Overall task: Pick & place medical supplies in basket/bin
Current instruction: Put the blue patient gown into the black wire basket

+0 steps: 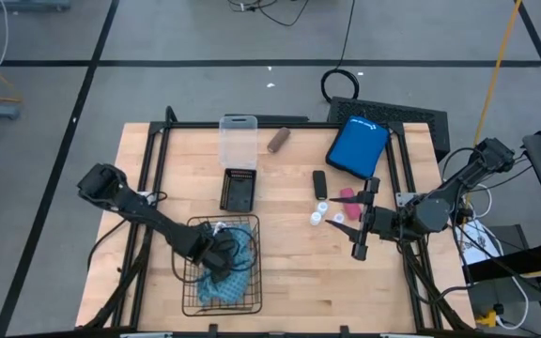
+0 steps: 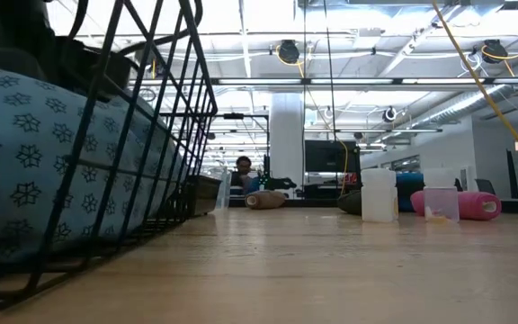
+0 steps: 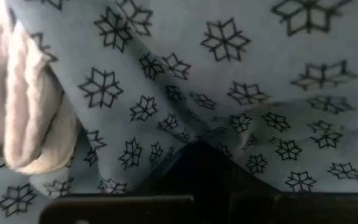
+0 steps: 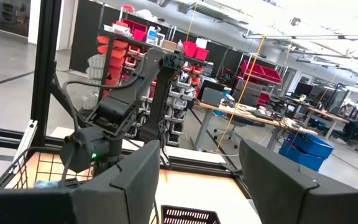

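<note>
The folded teal patterned cloth (image 1: 233, 282) lies bunched inside the black wire basket (image 1: 193, 282) at the table's near left; it also fills the left wrist view (image 3: 229, 74). My left gripper (image 1: 222, 255) reaches down into the basket and is shut on the cloth. Right of centre, three white-capped vials (image 1: 319, 216), a pink roll (image 1: 347, 195) and a small black block (image 1: 319, 183) rest on the table. A brown roll (image 1: 278, 141) lies farther back. My right gripper (image 1: 360, 235) hangs open above the table beside the vials, holding nothing. My left gripper comes at the cloth from above, pointing steeply down into the basket. Its dark fingertips (image 3: 197, 171) are buried in folds of the cloth (image 3: 197, 130), which hide the exact place of contact. The cloth sits slack in the basket, pressed against the mesh wall (image 2: 106, 171).
A clear plastic box (image 1: 239, 141) and a small black tray (image 1: 239, 188) stand behind the basket. A blue pouch (image 1: 357, 147) lies at the back, right of centre. Bare wood stretches between the basket and the vials.
</note>
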Robot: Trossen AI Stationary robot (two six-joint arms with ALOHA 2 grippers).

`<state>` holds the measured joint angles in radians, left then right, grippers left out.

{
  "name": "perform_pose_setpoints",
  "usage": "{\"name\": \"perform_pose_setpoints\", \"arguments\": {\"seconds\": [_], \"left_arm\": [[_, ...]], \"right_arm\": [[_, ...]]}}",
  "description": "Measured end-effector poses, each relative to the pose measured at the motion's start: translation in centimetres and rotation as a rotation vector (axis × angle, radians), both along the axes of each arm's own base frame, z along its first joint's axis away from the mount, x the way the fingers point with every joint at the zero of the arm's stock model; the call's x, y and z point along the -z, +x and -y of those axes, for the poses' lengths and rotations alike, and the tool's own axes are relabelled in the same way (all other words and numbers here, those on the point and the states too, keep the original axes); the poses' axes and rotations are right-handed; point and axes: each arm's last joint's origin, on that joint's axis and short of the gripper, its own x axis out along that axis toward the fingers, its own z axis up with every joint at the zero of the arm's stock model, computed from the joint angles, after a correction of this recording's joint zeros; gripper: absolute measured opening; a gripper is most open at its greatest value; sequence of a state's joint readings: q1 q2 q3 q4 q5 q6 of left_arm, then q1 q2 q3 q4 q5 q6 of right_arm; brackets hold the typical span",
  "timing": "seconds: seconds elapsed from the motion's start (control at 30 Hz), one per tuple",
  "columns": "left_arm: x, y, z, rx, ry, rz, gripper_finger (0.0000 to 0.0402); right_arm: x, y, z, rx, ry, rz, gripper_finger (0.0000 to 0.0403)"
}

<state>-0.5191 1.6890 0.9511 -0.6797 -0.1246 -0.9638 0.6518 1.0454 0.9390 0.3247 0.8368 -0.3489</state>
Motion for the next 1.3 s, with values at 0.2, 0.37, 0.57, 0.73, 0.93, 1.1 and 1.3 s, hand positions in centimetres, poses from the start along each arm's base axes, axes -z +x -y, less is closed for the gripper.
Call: {"name": "perform_pose_setpoints", "arguments": {"seconds": [0.2, 0.37, 0.57, 0.73, 0.93, 1.1, 1.3], "left_arm": [[-1.4, 0.5, 0.2, 0.026, -0.013, -0.007, 0.0014], [-5.2, 0.8, 0.3, 0.045, 0.001, 0.016, 0.0008], [-9.1, 1.2, 0.5, 0.065, 0.069, 0.033, 0.0009], [-10.3, 2.9, 1.3, 0.141, 0.055, 0.223, 0.0010], [-6.9, 4.3, 0.9, 0.195, 0.085, 0.248, 0.0006], [-3.0, 4.6, 0.2, 0.151, 0.057, 0.189, 0.0014], [-0.6, 5.5, 0.4, 0.168, -0.043, 0.197, 0.0005]], "right_arm": [[0.0, 0.0, 0.0, -0.001, 0.007, 0.000, 0.0210], [0.0, 0.0, 0.0, -0.001, 0.007, 0.001, 0.0210], [0.0, 0.0, 0.0, -0.001, 0.007, 0.001, 0.0210], [0.0, 0.0, 0.0, -0.001, 0.007, 0.000, 0.0210], [0.0, 0.0, 0.0, -0.001, 0.007, 0.000, 0.0210], [0.0, 0.0, 0.0, -0.001, 0.006, -0.001, 0.0210], [0.1, 0.0, 0.0, -0.002, 0.018, -0.001, 0.0210]]}}
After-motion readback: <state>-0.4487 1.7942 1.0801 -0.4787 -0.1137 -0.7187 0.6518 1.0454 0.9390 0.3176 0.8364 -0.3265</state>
